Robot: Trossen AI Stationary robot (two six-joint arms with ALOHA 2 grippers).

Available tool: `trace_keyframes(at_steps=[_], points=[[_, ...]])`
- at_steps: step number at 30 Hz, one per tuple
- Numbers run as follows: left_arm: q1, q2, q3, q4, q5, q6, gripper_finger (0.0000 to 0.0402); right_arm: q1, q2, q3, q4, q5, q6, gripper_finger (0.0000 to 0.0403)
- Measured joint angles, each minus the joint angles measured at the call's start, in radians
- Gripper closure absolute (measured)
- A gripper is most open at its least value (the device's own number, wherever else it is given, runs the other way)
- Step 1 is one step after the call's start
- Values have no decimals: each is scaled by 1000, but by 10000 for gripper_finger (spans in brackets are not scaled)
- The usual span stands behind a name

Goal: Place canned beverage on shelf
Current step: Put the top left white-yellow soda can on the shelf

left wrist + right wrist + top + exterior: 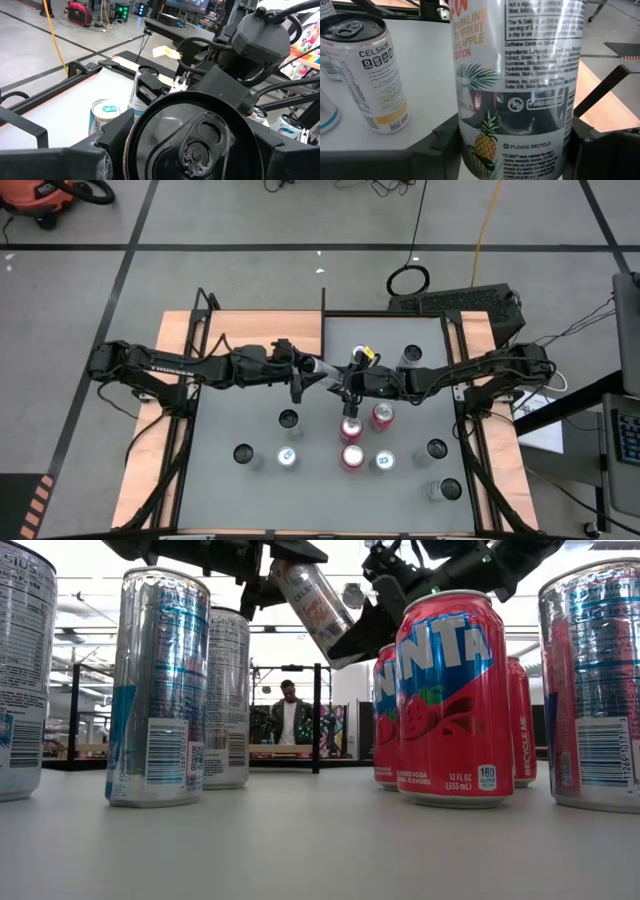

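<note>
A slim silver can (318,368) with a pineapple print (515,100) hangs tilted in the air over the table's middle, between my two grippers. My left gripper (300,377) comes from the left and is part open around its upper end. My right gripper (348,385) comes from the right and is shut on its lower end. In the low view the can (315,605) slants down toward the right. The shelf (255,330), a wood-grain board with a black rim, lies at the table's far left, partly under my left arm. My left gripper has the can's top end (150,115) between its two fingers, which come nearly level from the table's left; the lid with its tab (192,142) faces the wrist. My right gripper pinches the lower body (515,150) between its fingers (445,145), slanting down from the right, across the can. The can is clear of the table.
Red Fanta cans (351,430), (383,416), (352,457) stand right below the held can. Silver cans (289,420), (243,454), (436,449), (411,356) are spread around them. A person (290,715) stands in the room behind the table.
</note>
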Motion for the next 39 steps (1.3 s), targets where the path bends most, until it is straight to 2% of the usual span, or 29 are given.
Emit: trace_keyframes(at_steps=[7,13,18,23,30,34,39], points=[[-3,0,0,-3,8,46,139,0,0,0,0,3,-7,213],[-24,0,0,3,19,171,80,-2,-5,0,5,-26,-21,218],[-29,-20,0,7,37,242,46,-24,-20,0,10,-132,-15,219],[-29,-69,1,-16,103,287,41,-46,-19,0,20,-257,-17,219],[-30,-147,1,-115,104,305,41,-49,-19,0,123,-287,-9,219],[-38,-164,1,-116,103,316,41,-45,-19,0,140,-291,-7,219],[-43,-168,1,-121,121,348,41,-45,-19,0,183,-362,-5,220]])
